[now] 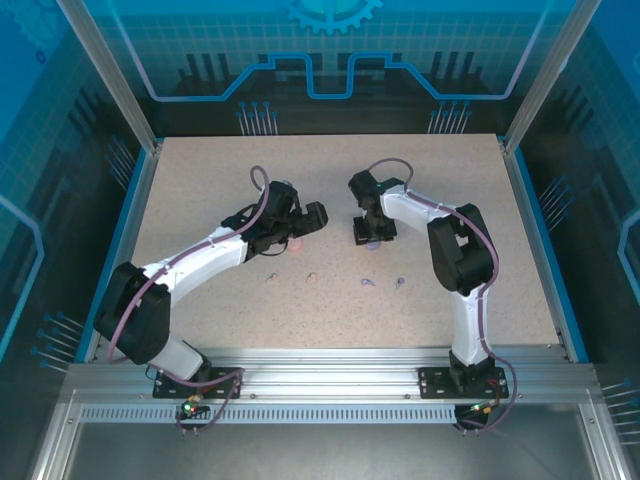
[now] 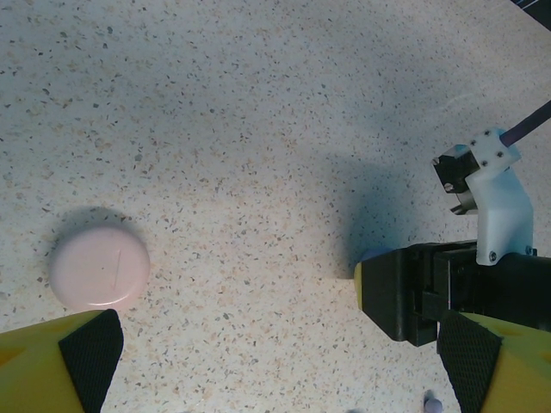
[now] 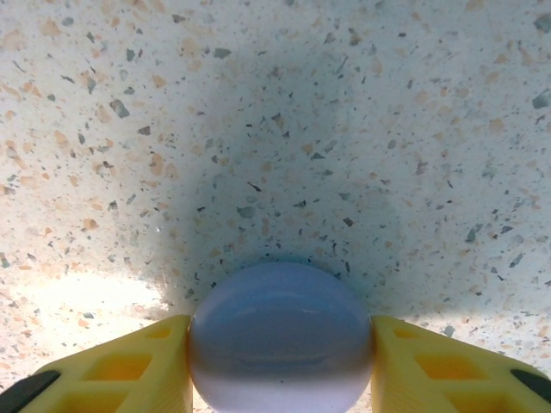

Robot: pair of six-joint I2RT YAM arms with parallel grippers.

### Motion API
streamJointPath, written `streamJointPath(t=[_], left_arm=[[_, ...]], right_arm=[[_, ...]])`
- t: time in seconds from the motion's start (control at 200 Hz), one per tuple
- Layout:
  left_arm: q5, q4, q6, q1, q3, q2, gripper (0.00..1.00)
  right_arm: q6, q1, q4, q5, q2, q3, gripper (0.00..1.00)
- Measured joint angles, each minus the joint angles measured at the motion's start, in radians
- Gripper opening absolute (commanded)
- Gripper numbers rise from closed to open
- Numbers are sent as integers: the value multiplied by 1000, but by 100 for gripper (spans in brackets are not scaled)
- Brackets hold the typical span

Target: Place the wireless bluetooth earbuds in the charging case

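Observation:
A round purple charging case [image 3: 280, 323] rests on the speckled table, and the yellow fingers [image 3: 129, 370] of my right gripper [image 3: 281, 366] press against both of its sides. From above, that gripper [image 1: 369, 236] stands over the case at mid-table. A round pink charging case [image 2: 99, 267] lies shut to the left of my left gripper [image 2: 280, 366], which is wide open with nothing between its pads; in the top view the pink case [image 1: 294, 243] sits just below this gripper [image 1: 305, 228]. Two pink earbuds [image 1: 272, 278] [image 1: 311, 277] and two purple earbuds [image 1: 368, 282] [image 1: 401, 283] lie loose nearer the arm bases.
In the left wrist view the right gripper's black body [image 2: 430, 292] stands close on the right, with one purple earbud [image 2: 433, 402] at the bottom edge. Blue rails [image 1: 530, 235] border the tabletop [image 1: 200, 170], which has free room at the back.

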Motion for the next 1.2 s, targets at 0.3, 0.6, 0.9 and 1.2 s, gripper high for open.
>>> streamJointPath(t=[0.3, 0.6, 0.9, 1.2], left_arm=[[49, 234, -19, -2, -181, 0, 99], [80, 457, -26, -16, -231, 13, 99], [62, 635, -26, -58, -317, 45, 99], [56, 787, -32, -91, -326, 147, 90]], right_arm=[[72, 0, 10, -89, -2, 2, 47], [181, 2, 29, -149, -4, 14, 47], [324, -12, 87, -215, -23, 11, 47], [486, -78, 193, -327, -51, -56, 48]])
